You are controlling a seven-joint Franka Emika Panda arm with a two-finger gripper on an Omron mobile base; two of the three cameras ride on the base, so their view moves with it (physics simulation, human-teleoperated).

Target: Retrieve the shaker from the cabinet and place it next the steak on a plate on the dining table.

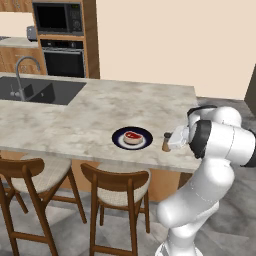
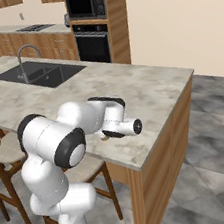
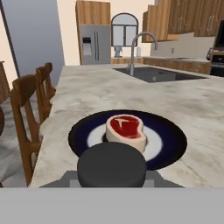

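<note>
Looking from the left base view, the white arm is reaching over the near edge of the desk (image 1: 100, 112), and the hand (image 1: 172, 140) is closing on the shaker (image 1: 166, 142). The shaker is standing upright, brown with a dark cap, near the desk's front edge, just beside the plate (image 1: 132, 138) on its right side. I cannot tell if its bottom is touching the stone. The steak (image 1: 132, 137) is lying in the white middle of the plate. A sink (image 1: 37, 91) with a tap is sitting far back on the left, and two wooden stools (image 1: 117, 187) are standing under the front edge.

Going to the right base view, the arm is bending low over the desk (image 2: 146, 89) and is covering the plate. Only a small brown piece of the shaker (image 2: 105, 138) is showing under the wrist.

Seen from the hand view, the dark round cap of the shaker (image 3: 111, 165) is sitting between the finger tips, so the hand is gripping it. Right behind it the plate (image 3: 173, 142) is lying with the steak (image 3: 126, 129) on it, on the marbled desk (image 3: 87, 92). The tap (image 3: 139, 48) is standing further back.
</note>
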